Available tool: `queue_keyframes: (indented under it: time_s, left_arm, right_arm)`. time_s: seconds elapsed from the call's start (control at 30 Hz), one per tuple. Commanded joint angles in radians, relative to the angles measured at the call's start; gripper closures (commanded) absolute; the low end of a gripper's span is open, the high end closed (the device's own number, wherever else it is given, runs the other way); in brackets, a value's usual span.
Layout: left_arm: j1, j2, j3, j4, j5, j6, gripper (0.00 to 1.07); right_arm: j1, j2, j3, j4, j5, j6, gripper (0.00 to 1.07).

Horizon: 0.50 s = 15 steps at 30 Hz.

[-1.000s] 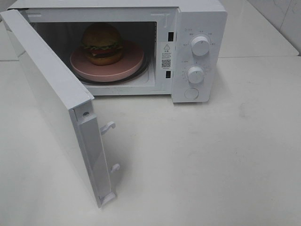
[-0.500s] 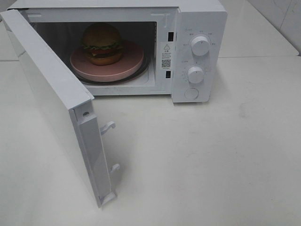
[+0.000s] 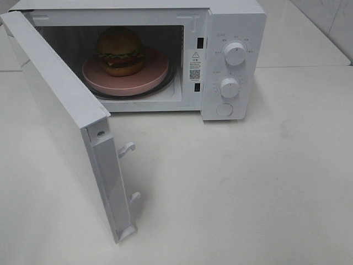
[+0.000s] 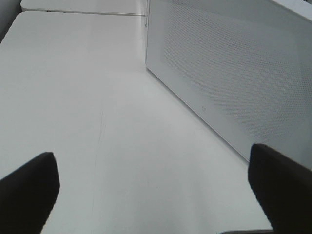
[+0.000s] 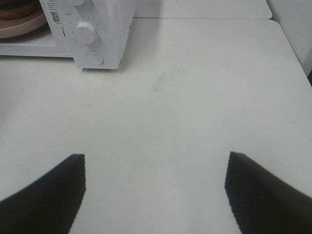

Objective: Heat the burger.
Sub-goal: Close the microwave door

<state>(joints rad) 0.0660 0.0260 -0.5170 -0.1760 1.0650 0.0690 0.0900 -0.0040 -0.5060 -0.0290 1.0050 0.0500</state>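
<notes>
Nothing has shifted since the earlier frame: the glossy golden-brown burger [image 3: 119,51] with lettuce, tomato and cheese sits on the round pink plate [image 3: 132,84] inside the boxy white microwave oven [image 3: 234,19], whose white hinged door [image 3: 58,107] stands swung wide open. The left end effector [image 4: 152,168] hangs over the bare white counter [image 3: 248,182] beside the door's outer face, its dark fingers spread wide apart and empty. The right end effector [image 5: 154,165] hovers over the counter in front of the microwave, fingers likewise apart, gripping nothing.

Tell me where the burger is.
In the high view, the golden-bun burger sits on the round pink plate inside the open white microwave, upper left.
</notes>
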Motion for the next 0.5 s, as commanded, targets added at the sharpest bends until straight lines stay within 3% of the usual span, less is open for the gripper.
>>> queue_keyframes:
  time_s: [0.03, 0.5]
  left_arm:
    - [0.0, -0.004, 0.002, -0.005, 0.0, -0.004, 0.09]
    - [0.0, -0.004, 0.002, -0.005, 0.0, -0.004, 0.09]
  right_arm:
    - [-0.005, -0.028, 0.003, 0.0, -0.01, -0.009, 0.32]
    - [-0.005, -0.028, 0.003, 0.0, -0.01, -0.009, 0.32]
